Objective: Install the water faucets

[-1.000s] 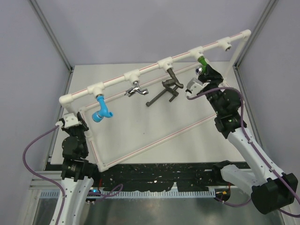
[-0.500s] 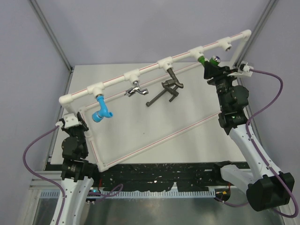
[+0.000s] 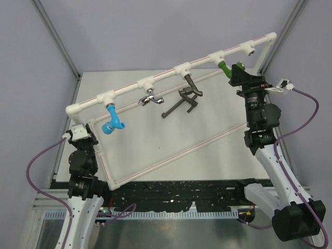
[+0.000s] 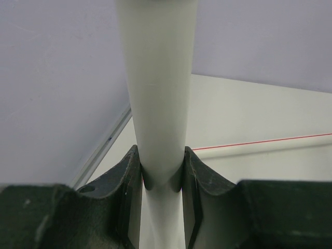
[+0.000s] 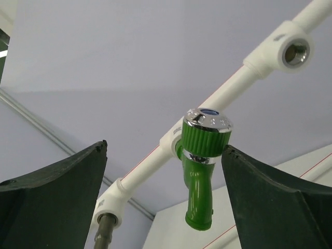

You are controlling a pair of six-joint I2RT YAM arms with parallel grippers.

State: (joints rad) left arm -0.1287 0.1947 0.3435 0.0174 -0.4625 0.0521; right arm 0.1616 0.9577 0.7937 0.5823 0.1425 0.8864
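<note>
Now right gripper (image 5: 165,148) has rolled further, spread wide either side of green faucet (image 5: 201,171), not touching; left gripper (image 4: 162,174) clamps white pipe (image 4: 155,78).

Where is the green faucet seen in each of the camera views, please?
Top external: green faucet upper right, under the white pipe frame, beside the right end effector.
Left wrist: not in it.
Right wrist: centre, between the open jaws.
Shared landmark: the white pipe frame.

Green plastic faucet (image 5: 199,176): was green, capped in shiny chrome with a blue centre.
White plastic pipe frame (image 3: 127,88): was white with thin red lines.
Blue plastic faucet (image 3: 112,123): was bright blue.
</note>
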